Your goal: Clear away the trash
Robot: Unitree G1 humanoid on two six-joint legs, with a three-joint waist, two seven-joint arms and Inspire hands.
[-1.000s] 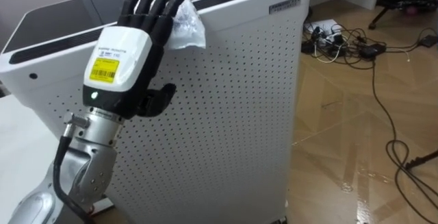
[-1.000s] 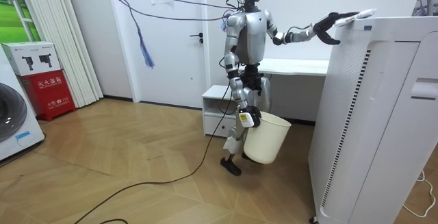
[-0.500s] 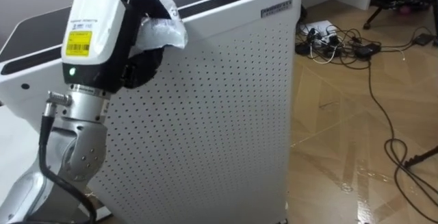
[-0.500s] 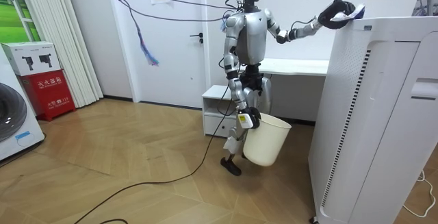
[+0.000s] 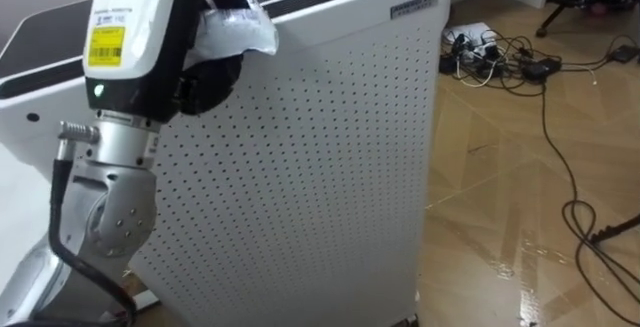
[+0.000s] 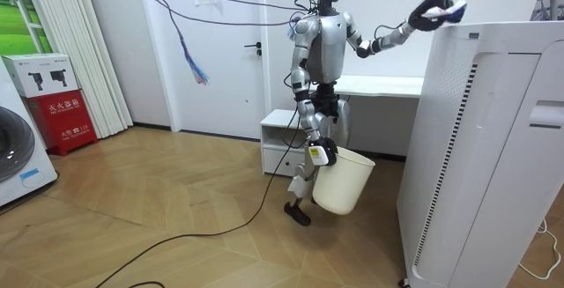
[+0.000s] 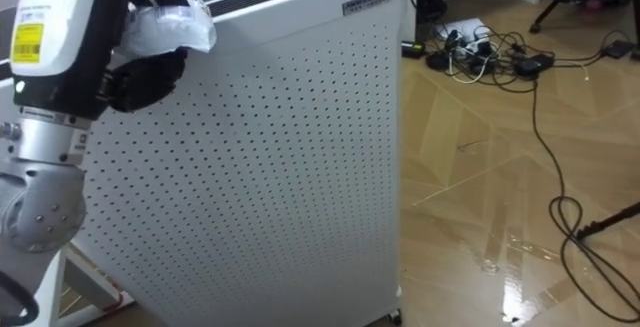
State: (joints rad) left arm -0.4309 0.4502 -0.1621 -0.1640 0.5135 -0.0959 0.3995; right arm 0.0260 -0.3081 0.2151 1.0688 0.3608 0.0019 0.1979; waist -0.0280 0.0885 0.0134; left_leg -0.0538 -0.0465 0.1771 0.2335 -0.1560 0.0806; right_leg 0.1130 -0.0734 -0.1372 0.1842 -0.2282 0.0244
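Observation:
The garbage is a crumpled clear-white plastic wrapper (image 5: 238, 31). My left hand (image 5: 150, 47) is shut on it, black fingers curled round it just above the top front edge of a tall white perforated unit (image 5: 320, 167). In the room view I stand beside that unit with my left arm raised, my left hand (image 6: 430, 13) holding the wrapper (image 6: 451, 9) over the unit's top. My right hand (image 6: 317, 153) hangs low at my side, shut on the rim of a tilted white bin (image 6: 342, 180) held off the floor.
Cables and a power strip (image 5: 500, 62) lie tangled on the wooden floor to the right of the unit. In the room view a white desk (image 6: 379, 85) and a low white cabinet (image 6: 278, 138) stand behind me. A red box (image 6: 62, 116) stands far to the room view's left.
My left hand lay flat and open on the wrapper a second ago. Its fingers have curled round the wrapper and lifted it a little off the unit's top.

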